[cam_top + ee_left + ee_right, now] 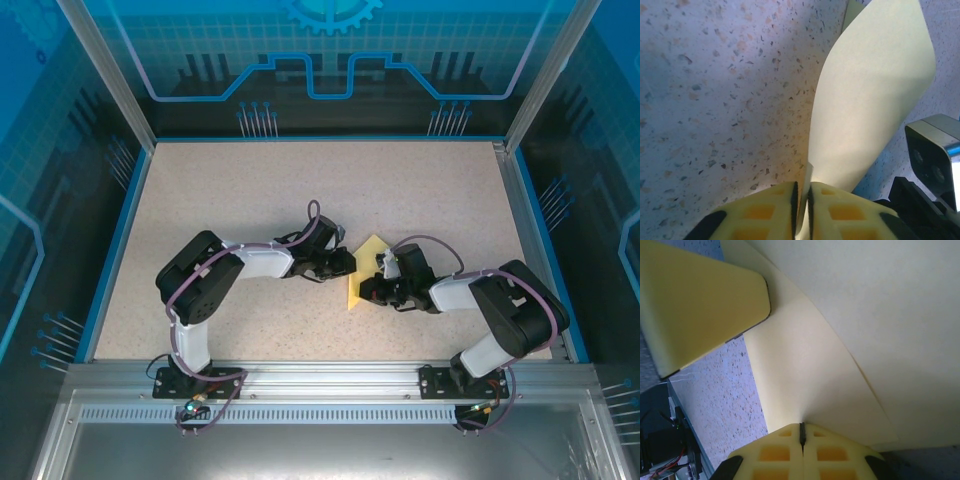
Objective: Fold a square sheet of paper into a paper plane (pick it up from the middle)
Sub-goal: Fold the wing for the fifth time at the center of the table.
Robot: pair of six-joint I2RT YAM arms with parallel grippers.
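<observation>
Both of mine are on the sheet of paper now. It's yellow, approx mid-table, pointed tip on its far side, w/ my two arms reaching in from either side of it.

Left gripper: jaws nearly together, just a thin slit btwn the yellow fingers. The sheet's near edge runs straight down into that slit, so I'm pinching it. From the pinch the sheet rises away and bows over to the right as one broad curled flap. A second layer peeks out behind its far-left edge. Speckled table lies left of the sheet. Right of the sheet, low down, there's a black-and-silver block on my other arm. It's near the sheet, but I can't tell if it's touching.

Right gripper: fingers pressed flat together, only a dark line btwn them, and the sheet comes right into that line, so it's gripped here too. Above the pinch the sheet fans out wide in two layers, w/ a straight edge running diagonally from upper left to lower right. Up-left of the sheet is a blunt yellow pad, looks like my left gripper's. It's touching the sheet's edge or just beside it, can't say which.

From above, the left gripper is on the sheet's left side and the right gripper on its right. Can't tell whether the sheet is lifted off the table.
</observation>
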